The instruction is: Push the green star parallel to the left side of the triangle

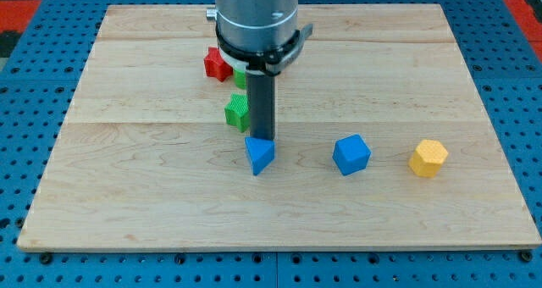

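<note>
The blue triangle [259,155] lies on the wooden board [127,169] just below the centre. The green star [238,112] sits just above and to the left of it, partly hidden by my rod. My tip [262,139] is at the triangle's top edge, right beside the green star's lower right. Whether the tip touches either block cannot be told.
A red star [217,63] lies at the upper left of the arm, with another green block [240,79] mostly hidden behind the rod. A blue cube [351,155] and a yellow hexagonal block [428,158] lie to the view's right.
</note>
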Tool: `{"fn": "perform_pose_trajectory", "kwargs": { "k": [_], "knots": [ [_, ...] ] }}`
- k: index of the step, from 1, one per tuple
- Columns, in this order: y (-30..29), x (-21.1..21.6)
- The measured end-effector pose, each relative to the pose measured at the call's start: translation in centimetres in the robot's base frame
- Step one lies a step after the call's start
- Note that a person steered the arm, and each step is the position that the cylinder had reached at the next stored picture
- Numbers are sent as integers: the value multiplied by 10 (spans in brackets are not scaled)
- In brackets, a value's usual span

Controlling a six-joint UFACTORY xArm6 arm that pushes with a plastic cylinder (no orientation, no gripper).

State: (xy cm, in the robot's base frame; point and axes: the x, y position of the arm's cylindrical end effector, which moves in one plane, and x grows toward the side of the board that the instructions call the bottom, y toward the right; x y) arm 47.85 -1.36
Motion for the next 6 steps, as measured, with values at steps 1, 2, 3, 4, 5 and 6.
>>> {"fn": "perform_pose_trajectory", "kwargs": {
  "k": [1, 2, 3, 4, 5, 6],
  "knots": [
    [1, -31],
    [53, -88],
    [-7, -72],
    [-73, -43],
    [-98, -64],
    [-111, -21]
  ]
}}
